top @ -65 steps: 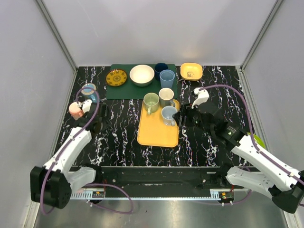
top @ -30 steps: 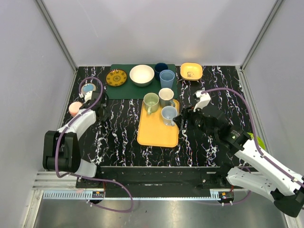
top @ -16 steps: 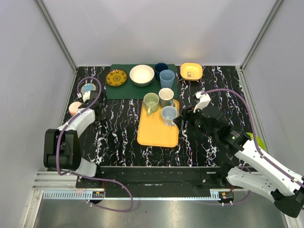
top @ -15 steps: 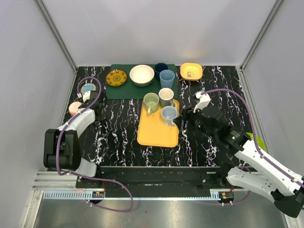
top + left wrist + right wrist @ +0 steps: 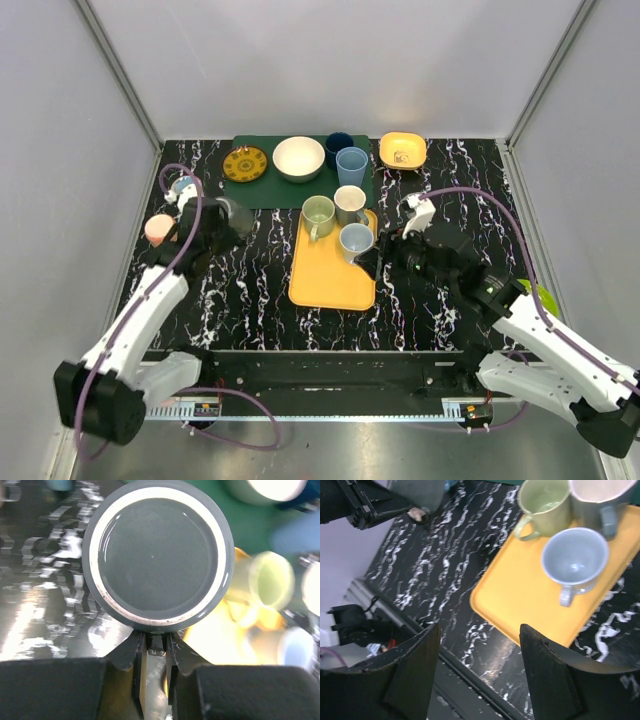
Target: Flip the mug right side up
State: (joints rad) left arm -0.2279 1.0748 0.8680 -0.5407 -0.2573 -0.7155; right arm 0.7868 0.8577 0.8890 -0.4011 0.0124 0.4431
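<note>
A dark grey mug (image 5: pixel 155 555) fills the left wrist view with its round base turned toward the camera. My left gripper (image 5: pixel 156 640) is shut on the handle at the mug's lower rim. From above, the mug (image 5: pixel 237 213) hangs at the tip of the left gripper (image 5: pixel 222 222), just in front of the green mat's left corner. It also shows at the top of the right wrist view, mug (image 5: pixel 417 492). My right gripper (image 5: pixel 368 262) stands open and empty beside the tray's right edge, seen also as the right gripper (image 5: pixel 480 672).
A yellow tray (image 5: pixel 330 275) carries a green mug (image 5: pixel 318 213), a grey mug (image 5: pixel 350 203) and a light blue mug (image 5: pixel 355 241), all upright. The green mat (image 5: pixel 262 190) holds a plate, a white bowl and two cups. A pink cup (image 5: pixel 157 229) stands far left, a yellow bowl (image 5: pixel 402 150) at the back.
My left gripper has shut on the grey mug's handle, and the arm has swung right and forward with it. The right gripper has edged slightly left.
</note>
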